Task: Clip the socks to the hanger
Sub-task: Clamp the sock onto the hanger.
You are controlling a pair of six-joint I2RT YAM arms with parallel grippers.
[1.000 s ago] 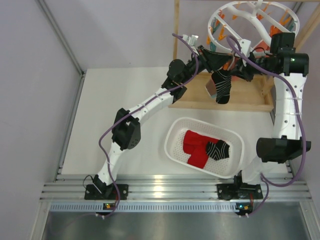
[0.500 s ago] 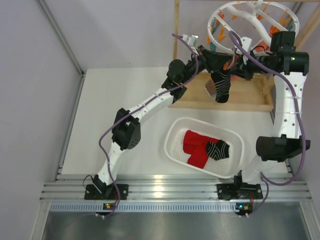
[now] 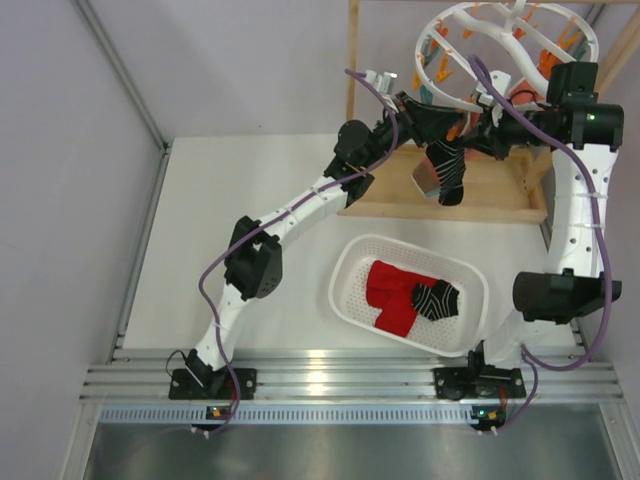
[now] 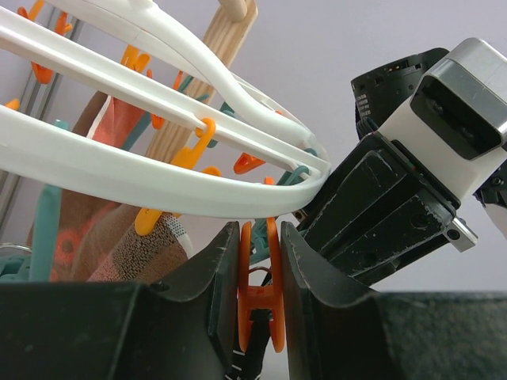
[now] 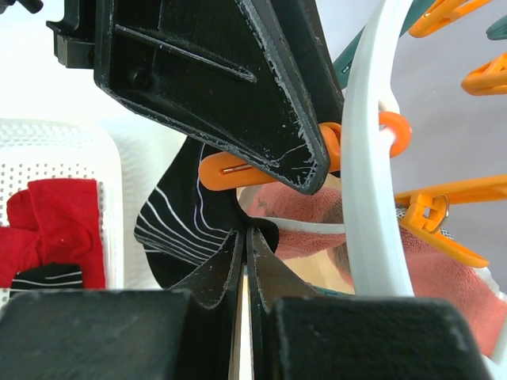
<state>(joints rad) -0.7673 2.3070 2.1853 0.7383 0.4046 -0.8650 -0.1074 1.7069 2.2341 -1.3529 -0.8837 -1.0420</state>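
The white ring hanger (image 3: 500,45) hangs at the top right with orange and teal clips. My left gripper (image 4: 259,237) is shut on an orange clip (image 4: 257,293) under the ring's rim (image 4: 119,170). A black striped sock (image 3: 446,172) hangs below that clip, and its edge sits in the clip's lower end (image 4: 252,356). My right gripper (image 5: 245,237) is shut on the top edge of this black striped sock (image 5: 178,229), right beside the orange clip (image 5: 269,162). Two red socks (image 3: 393,290) and another black striped sock (image 3: 436,299) lie in the basket.
The white perforated basket (image 3: 350,275) sits between the arms. A wooden frame (image 3: 490,190) stands under the hanger with an upright post (image 3: 352,60). A salmon-and-teal sock (image 5: 412,253) hangs on the hanger behind the clip. A grey wall is at the left.
The black striped sock has risen slightly towards the hanger, and my right gripper has moved a little up and right with it. The left arm has hardly moved.
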